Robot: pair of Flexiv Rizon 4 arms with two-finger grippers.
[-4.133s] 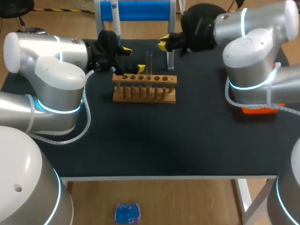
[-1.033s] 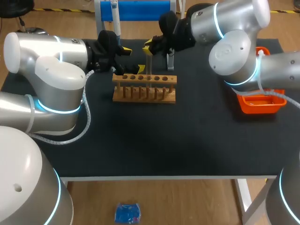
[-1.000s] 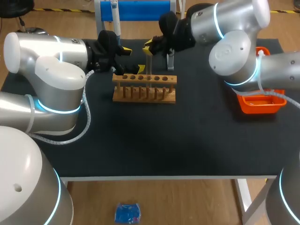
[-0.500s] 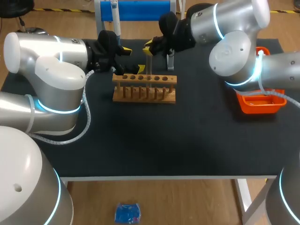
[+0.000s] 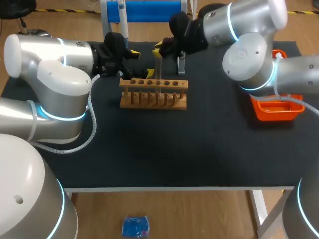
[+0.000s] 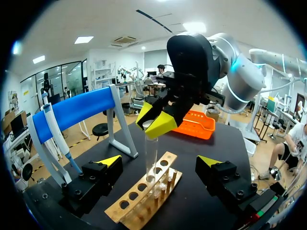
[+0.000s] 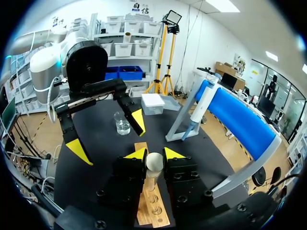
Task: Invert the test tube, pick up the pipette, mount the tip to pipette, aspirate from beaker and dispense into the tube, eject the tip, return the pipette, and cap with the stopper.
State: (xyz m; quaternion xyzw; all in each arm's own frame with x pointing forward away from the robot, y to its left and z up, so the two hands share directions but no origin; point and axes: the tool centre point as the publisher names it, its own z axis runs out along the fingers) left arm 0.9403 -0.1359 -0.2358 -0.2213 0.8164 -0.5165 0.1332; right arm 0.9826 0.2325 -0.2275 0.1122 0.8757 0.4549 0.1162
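With right gripper (image 7: 154, 160) clamped on the pale stopper at the mouth of the clear glass test tube (image 6: 151, 158), upright mid-way along the pale wooden rack (image 5: 153, 93), set the stopper in and let go. Mind the left gripper (image 5: 142, 62), gaping empty at the rack's ten o'clock.

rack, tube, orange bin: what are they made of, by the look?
Rack: looks like wood, pale tan all over, matte, unpainted.
Tube: clear, the rack shows through it, with a glossy wall. It could be glass or clear plastic; the look alone doesn't settle it.
Bin: probably moulded plastic, an even bright orange with thin walls and a slight sheen.
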